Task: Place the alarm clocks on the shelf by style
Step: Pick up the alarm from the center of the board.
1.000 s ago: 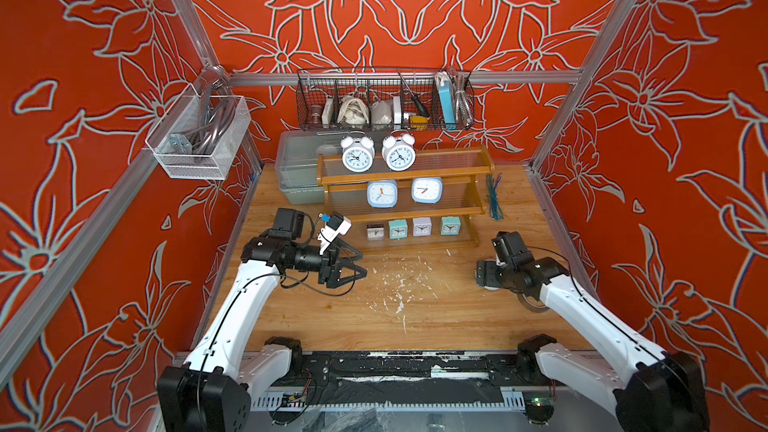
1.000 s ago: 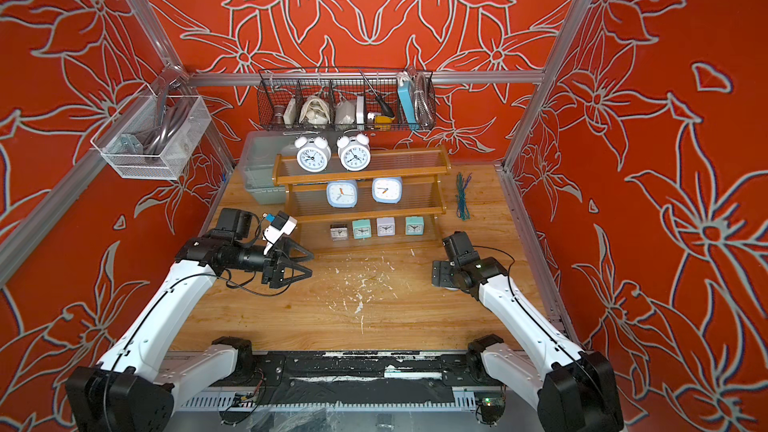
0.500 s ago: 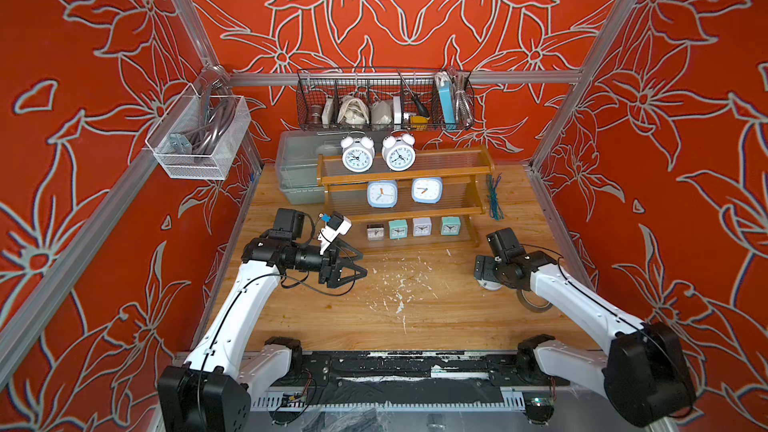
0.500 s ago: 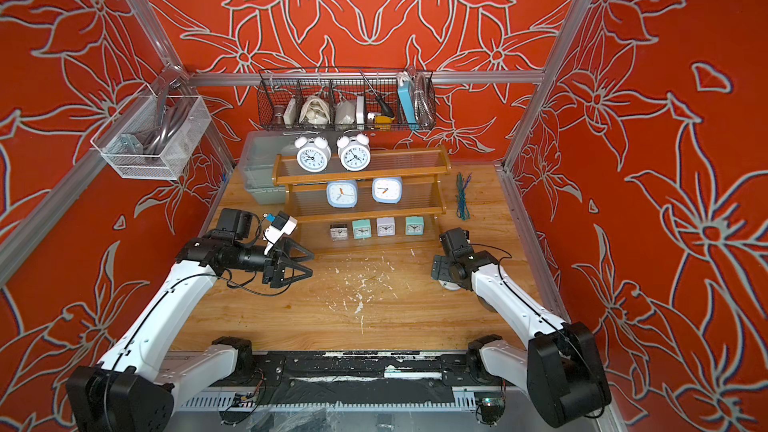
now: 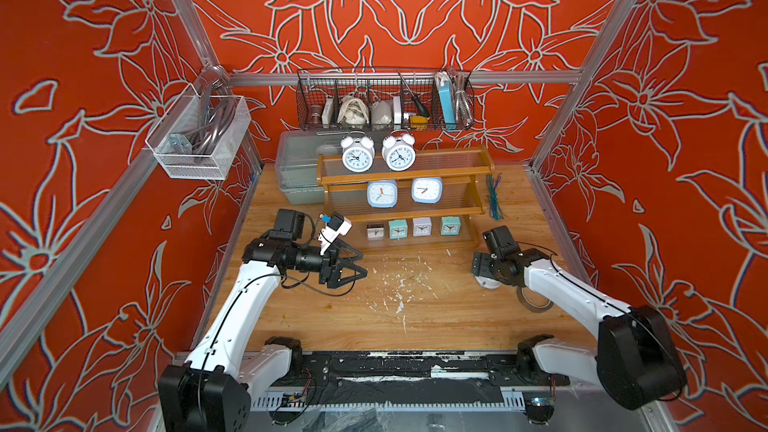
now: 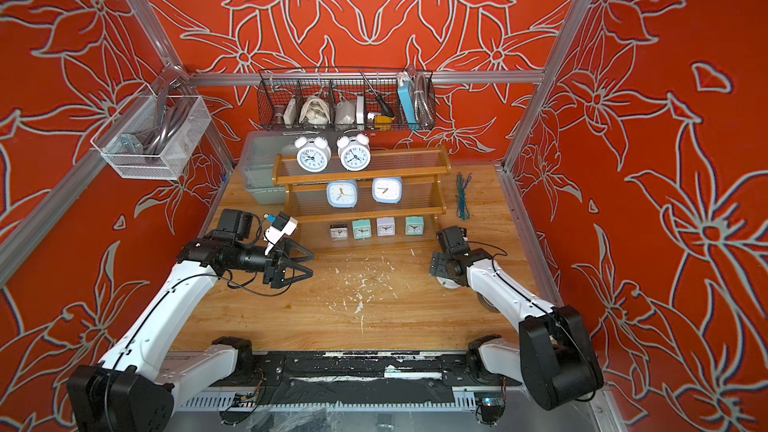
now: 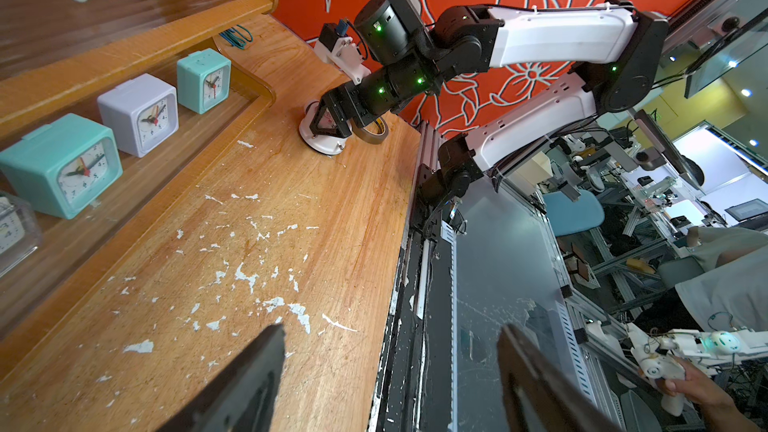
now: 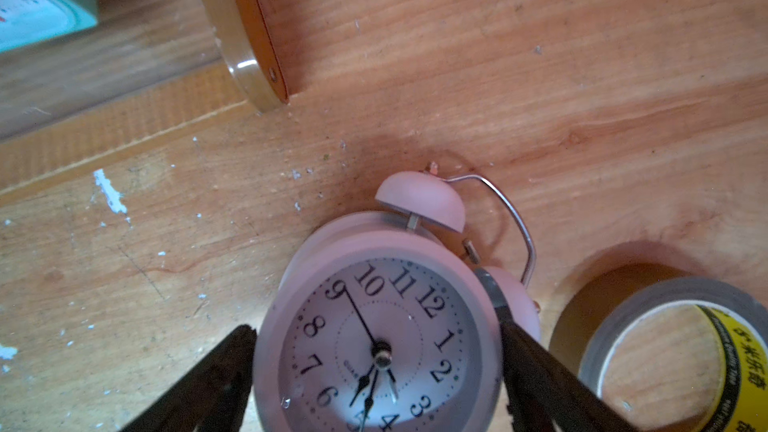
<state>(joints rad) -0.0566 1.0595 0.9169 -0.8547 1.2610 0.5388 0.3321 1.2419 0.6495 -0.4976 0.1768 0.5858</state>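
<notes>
Hovering above the near-left part of the wooden table (image 5: 374, 326), the left gripper (image 5: 362, 264) is pointing across the boards with its jaws standing well apart and nothing between them. Opposite it, the right gripper (image 8: 366, 305) is pointing down over the third twin-bell clock (image 8: 374, 351), which is lying face up on the table near the right end of the shelf (image 5: 407, 178). Its black fingers (image 8: 216, 371) are sitting spread wide on either side of the round case, right at its rim, though I cannot tell whether they are pressing on it. A tape roll (image 8: 648, 297) is lying flat just beside that clock. Farther back, the lowest tier of the shelf is carrying four tiny square clocks in a row: grey (image 5: 375, 231), teal (image 5: 398, 229), white (image 5: 422, 226) and teal (image 5: 450, 226). The middle tier is holding two pale-blue clocks (image 5: 382, 194) side by side. On the top tier, two upright twin-bell clocks (image 5: 358, 155) are standing together on its left half. Beyond, green ties (image 5: 494, 197) are lying by the shelf's right end, a clear bin (image 5: 297, 172) is sitting behind its left end, and a black wire basket (image 5: 384, 99) is hanging on the back wall.
</notes>
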